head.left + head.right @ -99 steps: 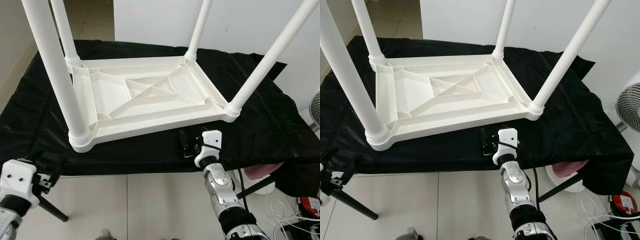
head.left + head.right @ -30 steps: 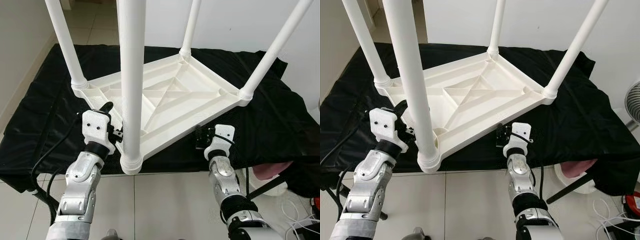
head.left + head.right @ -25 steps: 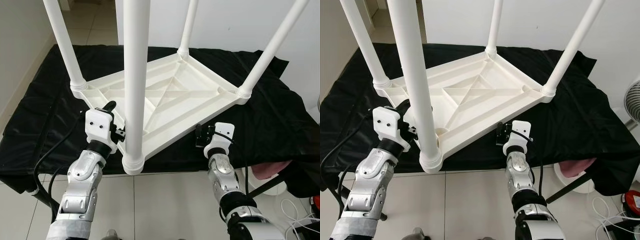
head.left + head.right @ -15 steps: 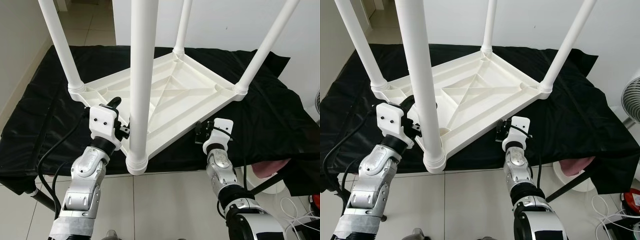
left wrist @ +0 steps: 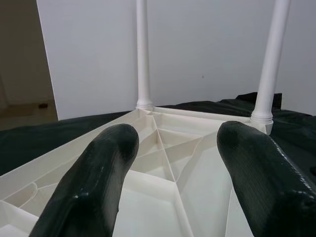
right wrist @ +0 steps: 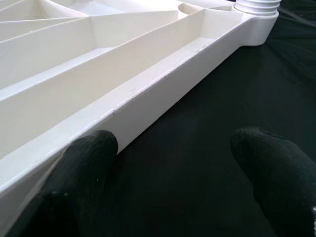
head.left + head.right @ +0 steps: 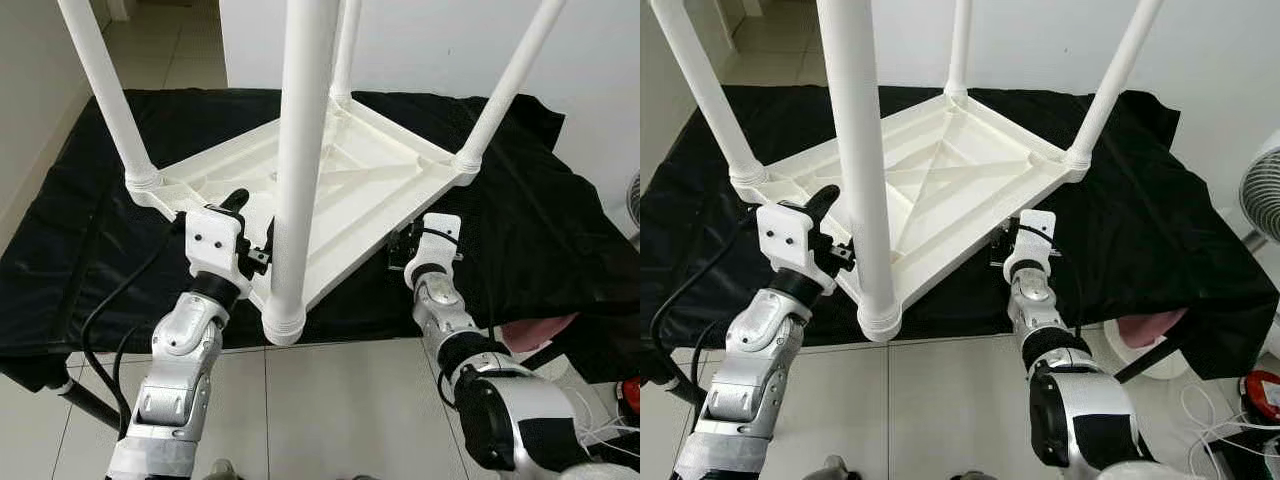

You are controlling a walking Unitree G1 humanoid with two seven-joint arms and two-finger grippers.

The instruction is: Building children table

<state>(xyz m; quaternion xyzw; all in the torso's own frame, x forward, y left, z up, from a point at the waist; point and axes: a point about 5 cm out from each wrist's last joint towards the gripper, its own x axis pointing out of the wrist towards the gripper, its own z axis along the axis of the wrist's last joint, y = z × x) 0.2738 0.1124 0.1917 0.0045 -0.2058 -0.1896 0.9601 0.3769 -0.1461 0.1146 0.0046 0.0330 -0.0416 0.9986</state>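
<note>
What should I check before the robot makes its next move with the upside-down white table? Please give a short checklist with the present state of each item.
1. All four legs seated in the white table: ok, four stand upright in their corners.
2. Left gripper at the table's near-left edge: ok, fingers open, nothing clamped.
3. Right gripper at the near-right edge: ok, open, one finger against the rim.
4. Table fully supported on the black cloth: not ok, the near corner with its leg overhangs the front edge.
5. Legs screwed tight: cannot tell.
</note>
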